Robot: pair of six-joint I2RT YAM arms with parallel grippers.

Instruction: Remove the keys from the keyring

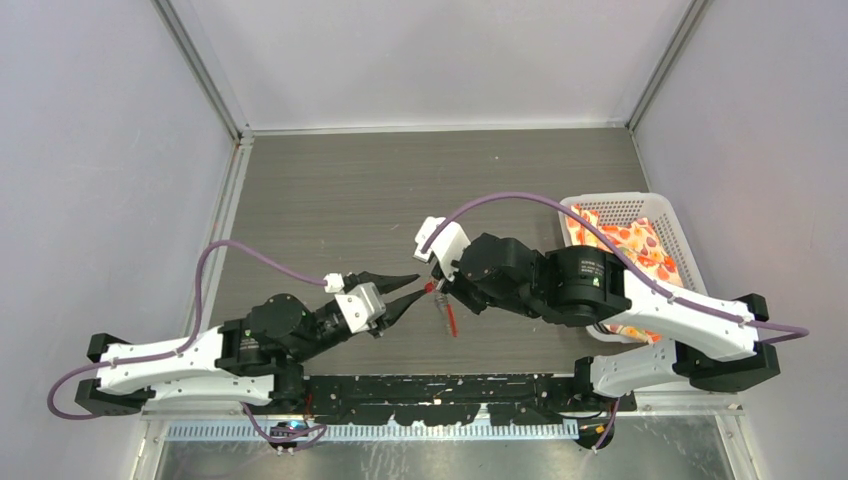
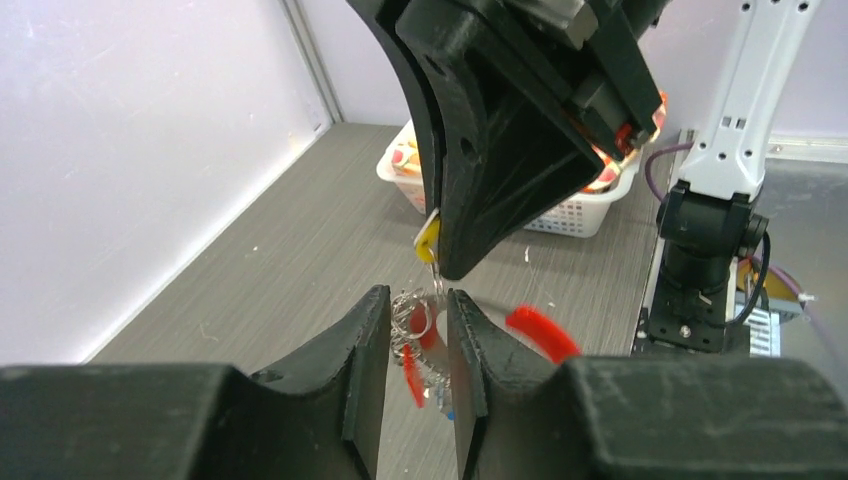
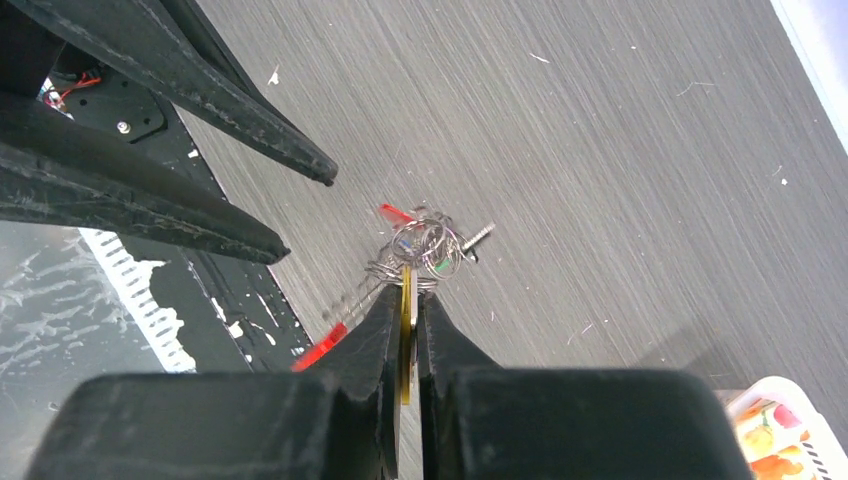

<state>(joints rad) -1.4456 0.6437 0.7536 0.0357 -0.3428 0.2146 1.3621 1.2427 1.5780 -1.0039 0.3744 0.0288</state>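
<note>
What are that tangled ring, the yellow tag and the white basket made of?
The keyring looks like thin bare metal wire: silvery, glinting coils. The yellow tag, pinched in the right gripper, seems smooth plastic, evenly coloured; little of it shows. The basket looks like white moulded plastic, with a slotted wall.

Top view looks steeply down from the near side; the close, opposed wrist views share the keyring [image 3: 422,246]
</note>
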